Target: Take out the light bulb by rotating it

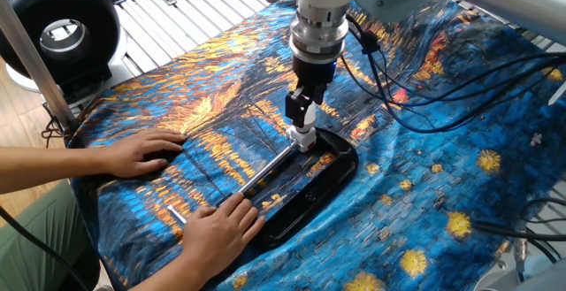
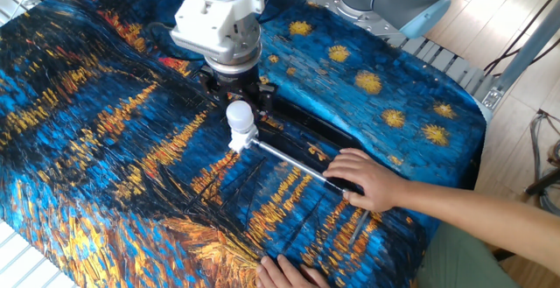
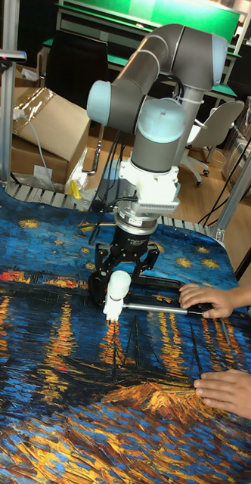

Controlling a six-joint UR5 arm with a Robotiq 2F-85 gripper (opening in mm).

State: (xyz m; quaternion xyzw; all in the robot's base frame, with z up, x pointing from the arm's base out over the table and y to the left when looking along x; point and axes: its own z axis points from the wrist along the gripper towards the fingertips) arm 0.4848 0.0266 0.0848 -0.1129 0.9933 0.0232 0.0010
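A blue-and-gold painted cloth [image 2: 105, 148] drapes the table. Between the apart jaws of the gripper [image 2: 240, 104] stands the small white frosted light bulb [image 2: 239, 117], unclamped, in its white cube socket [image 2: 241, 140]. Rightward, a person's hand [image 2: 363, 176] steadies the metal rod [image 2: 289, 159]; off-centre closing could tilt the bulb.

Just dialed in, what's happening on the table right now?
The UR5's hand hangs over the light bulb, fingers open and straddling its globe without clearly gripping it. The bulb sits upright in a white socket on a metal rod, which a person's hand pins down over a black tray. Unscrewing hasn't visibly started.
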